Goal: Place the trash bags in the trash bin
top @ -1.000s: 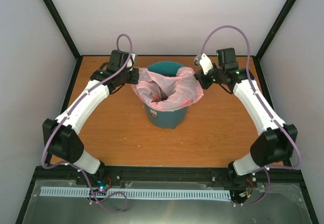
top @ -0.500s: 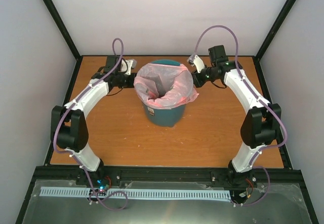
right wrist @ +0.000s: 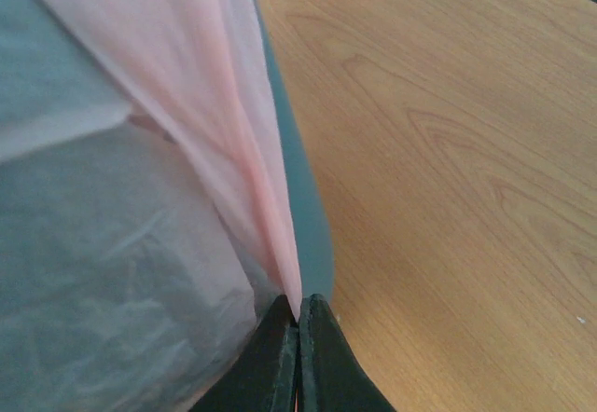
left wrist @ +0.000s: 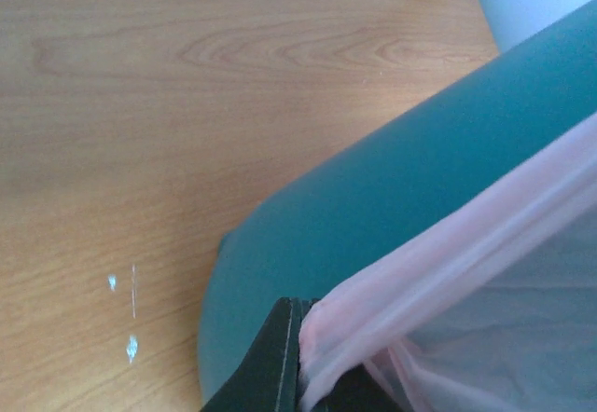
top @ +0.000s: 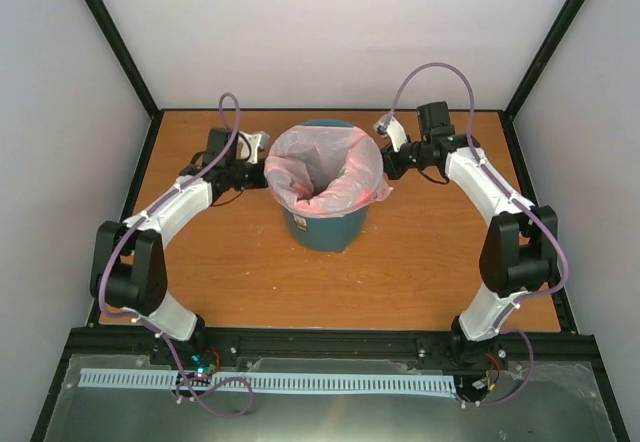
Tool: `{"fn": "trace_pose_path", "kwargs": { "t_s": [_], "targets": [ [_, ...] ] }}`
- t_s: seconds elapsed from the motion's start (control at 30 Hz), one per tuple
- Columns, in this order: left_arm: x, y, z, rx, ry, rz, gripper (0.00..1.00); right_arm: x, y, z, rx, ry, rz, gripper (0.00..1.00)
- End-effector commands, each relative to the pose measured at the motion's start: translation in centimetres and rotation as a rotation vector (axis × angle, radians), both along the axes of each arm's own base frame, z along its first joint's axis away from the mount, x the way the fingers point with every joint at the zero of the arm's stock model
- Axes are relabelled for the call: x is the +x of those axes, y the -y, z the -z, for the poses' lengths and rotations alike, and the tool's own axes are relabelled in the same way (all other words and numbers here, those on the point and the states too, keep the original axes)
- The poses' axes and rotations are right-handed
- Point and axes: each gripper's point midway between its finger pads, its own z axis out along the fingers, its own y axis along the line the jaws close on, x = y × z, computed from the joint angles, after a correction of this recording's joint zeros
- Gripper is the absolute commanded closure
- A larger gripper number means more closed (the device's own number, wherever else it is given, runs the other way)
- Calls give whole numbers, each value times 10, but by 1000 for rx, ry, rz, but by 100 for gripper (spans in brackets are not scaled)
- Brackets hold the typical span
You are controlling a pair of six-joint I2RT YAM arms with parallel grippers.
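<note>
The teal trash bin [top: 325,227] stands upright mid-table. The pink trash bag [top: 325,167] is spread over its mouth, hanging inside and draped over the rim. My left gripper [top: 262,175] is at the bin's left rim, shut on the bag's left edge [left wrist: 410,281]; the bin's side [left wrist: 392,198] crosses part of that wrist view. My right gripper [top: 388,165] is at the right rim, shut on the bag's right edge [right wrist: 252,179], its fingertips [right wrist: 298,314] pinched together beside the bin wall [right wrist: 312,235].
The wooden table [top: 430,252] is fenced by black frame posts and white walls at the back and sides. Purple cables loop above both wrists. The arm bases and a metal rail lie along the near edge.
Both grippers have drawn the bag's edges slightly inward and down at the bin's rim, so the bag's mouth now sits rounder and wider; the arms have folded in closer to the bin.
</note>
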Motion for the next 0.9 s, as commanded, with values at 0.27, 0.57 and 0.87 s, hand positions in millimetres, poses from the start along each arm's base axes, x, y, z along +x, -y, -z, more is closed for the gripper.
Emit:
{"fn": "trace_pose_path", "kwargs": {
  "t_s": [0.27,0.57,0.87],
  "targets": [
    [-68,-25,85,65,-281,-88,99,-39,33,85,-119,-293,67,97],
    [-82,-45,36,87,-103,-164,96,-54,72,27,-28,-176,139,80],
    [-119,-42,11,-64,-11,-171,44,-124,98,-6,-51,2,107,50]
  ]
}}
